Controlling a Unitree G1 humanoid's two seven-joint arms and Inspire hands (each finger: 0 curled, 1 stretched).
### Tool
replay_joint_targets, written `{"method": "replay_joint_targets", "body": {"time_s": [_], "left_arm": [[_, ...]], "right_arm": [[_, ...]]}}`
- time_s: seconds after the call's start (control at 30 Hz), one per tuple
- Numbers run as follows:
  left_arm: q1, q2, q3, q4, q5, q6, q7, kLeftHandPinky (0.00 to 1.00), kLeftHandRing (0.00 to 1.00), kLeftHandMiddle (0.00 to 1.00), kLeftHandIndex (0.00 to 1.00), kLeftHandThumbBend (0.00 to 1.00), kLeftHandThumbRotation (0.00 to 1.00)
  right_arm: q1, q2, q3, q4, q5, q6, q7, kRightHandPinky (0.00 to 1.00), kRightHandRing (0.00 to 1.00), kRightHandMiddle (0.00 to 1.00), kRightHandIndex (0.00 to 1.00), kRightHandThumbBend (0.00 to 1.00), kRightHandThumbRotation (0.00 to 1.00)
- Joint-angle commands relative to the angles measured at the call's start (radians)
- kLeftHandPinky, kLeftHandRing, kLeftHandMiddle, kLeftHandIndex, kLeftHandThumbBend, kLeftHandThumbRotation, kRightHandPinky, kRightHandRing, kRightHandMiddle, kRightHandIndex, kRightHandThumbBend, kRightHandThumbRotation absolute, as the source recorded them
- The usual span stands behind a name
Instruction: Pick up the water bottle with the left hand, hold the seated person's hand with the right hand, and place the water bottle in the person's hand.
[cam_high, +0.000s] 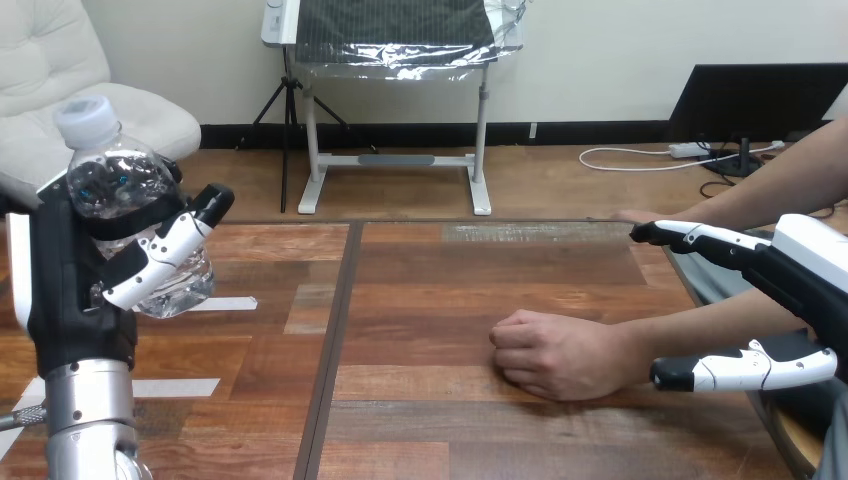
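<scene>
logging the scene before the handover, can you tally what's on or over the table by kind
water bottle: 1
robot hands: 2, left hand shut on the water bottle, right hand open
person's hands: 2, a fist on the table, another at its far edge
white tape strips: 2
total: 7

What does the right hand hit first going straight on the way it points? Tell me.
Likely the person's fist on the table: the right hand points left, straddling that forearm. Depth is unclear; its upper fingers could brush the person's far hand first.
</scene>
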Motion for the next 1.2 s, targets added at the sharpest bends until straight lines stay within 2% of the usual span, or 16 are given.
{"method": "replay_joint_targets", "body": {"time_s": [0.0, 0.73, 1.17], "left_arm": [[-0.045, 0.003, -0.001, -0.046, -0.01, -0.017, -0.003, 0.23, 0.29, 0.34, 0.4, 0.59, 0.0], [-0.046, 0.009, 0.0, -0.038, 0.014, -0.023, 0.006, 0.23, 0.29, 0.34, 0.4, 0.59, 0.0], [-0.048, 0.006, 0.001, -0.039, -0.009, -0.024, -0.005, 0.23, 0.29, 0.34, 0.39, 0.59, 0.0]], "right_arm": [[-0.065, 0.008, -0.004, -0.006, 0.005, -0.005, -0.01, 0.91, 0.9, 0.91, 0.91, 1.0, 0.73], [-0.068, 0.005, -0.006, 0.005, 0.005, -0.024, -0.01, 0.9, 0.89, 0.9, 0.9, 1.0, 0.72], [-0.067, 0.005, -0.007, -0.006, -0.002, -0.017, -0.013, 0.9, 0.89, 0.9, 0.91, 1.0, 0.72]]}}
